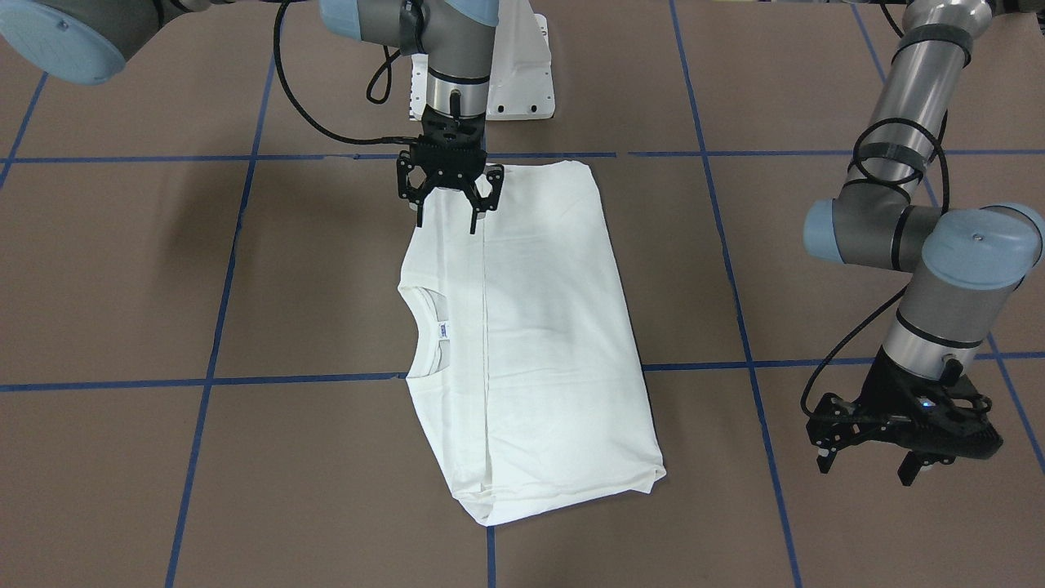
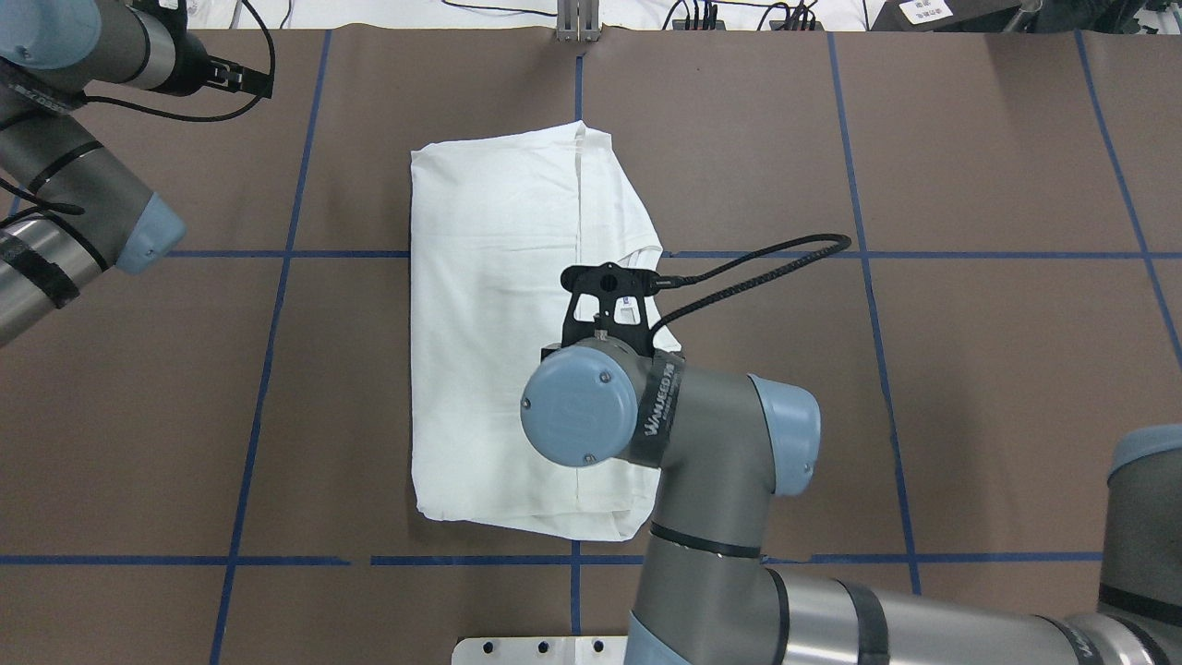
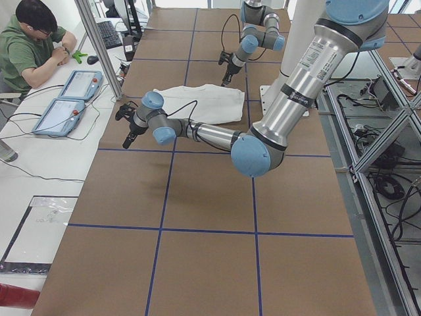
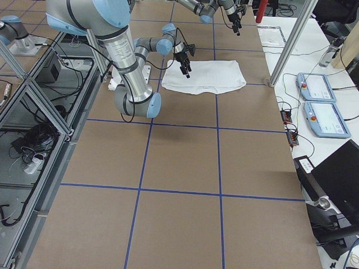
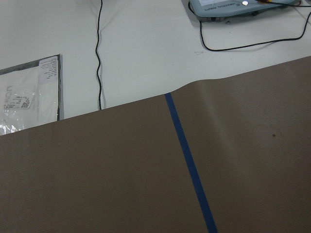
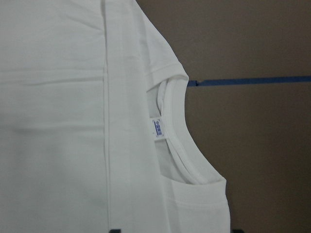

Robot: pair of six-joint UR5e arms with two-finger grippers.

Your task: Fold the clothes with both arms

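Observation:
The white long-sleeved T-shirt (image 1: pixel 539 343) lies folded into a long rectangle on the brown table, also in the overhead view (image 2: pixel 489 323). Its ribbed collar (image 6: pixel 177 141) with a small tag (image 6: pixel 159 127) faces one long side. Small blue printed text shows on the tag. My right gripper (image 1: pixel 447 219) is open and empty, pointing down over the shirt's corner nearest the robot base. My left gripper (image 1: pixel 867 465) is open and empty, well off to the side of the shirt, low over bare table. The left wrist view shows table, tape and part of the white desk beyond.
Blue tape lines (image 1: pixel 212 380) grid the brown table. The white pedestal base (image 1: pixel 522 73) stands just behind the shirt. Beyond the table's far edge are a white desk with teach pendants (image 3: pixel 66 99), cables and a seated operator (image 3: pixel 33 39).

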